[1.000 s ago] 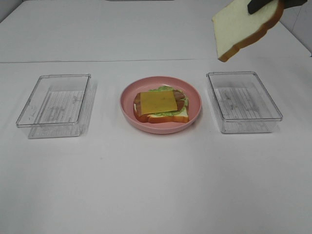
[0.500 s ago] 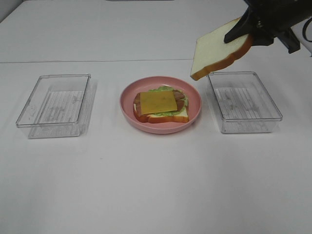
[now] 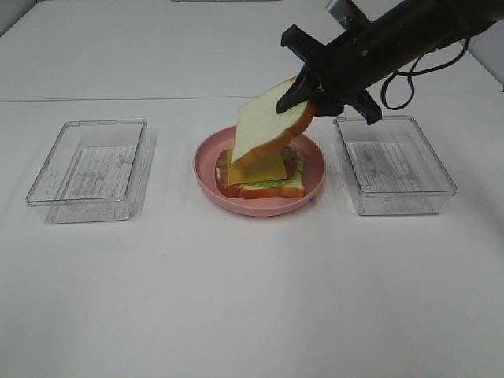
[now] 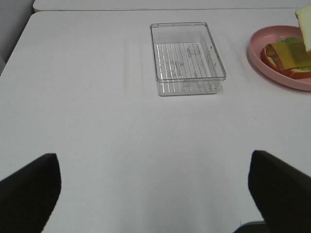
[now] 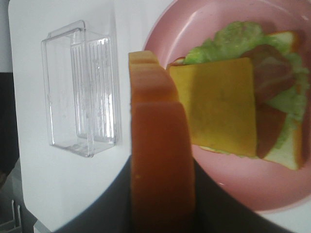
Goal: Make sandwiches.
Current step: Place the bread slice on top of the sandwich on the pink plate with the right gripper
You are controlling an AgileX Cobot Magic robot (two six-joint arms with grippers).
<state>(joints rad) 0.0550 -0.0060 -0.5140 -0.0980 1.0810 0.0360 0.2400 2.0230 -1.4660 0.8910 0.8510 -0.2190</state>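
My right gripper (image 3: 305, 93) is shut on a white bread slice (image 3: 264, 130) with an orange-brown crust. It holds the slice tilted, low edge down, just above the stack on the pink plate (image 3: 206, 153). The stack is a bottom bread slice, green lettuce (image 5: 238, 41), brown bacon (image 5: 272, 73) and a yellow cheese square (image 5: 218, 107) on top. In the right wrist view the slice's crust (image 5: 158, 160) sits between the dark fingers (image 5: 112, 204). My left gripper (image 4: 154, 158) is open and empty over bare table, far from the plate (image 4: 257, 53).
A clear plastic tray (image 3: 88, 169) stands left of the plate and another (image 3: 394, 164) right of it, under the right arm. Both trays hold nothing. White table surrounds them, with a seam line behind the plate.
The right arm has swung the bread slice from high at the back right down and leftward, over the right tray, until it hangs above the cheese. The stack and trays have not moved.
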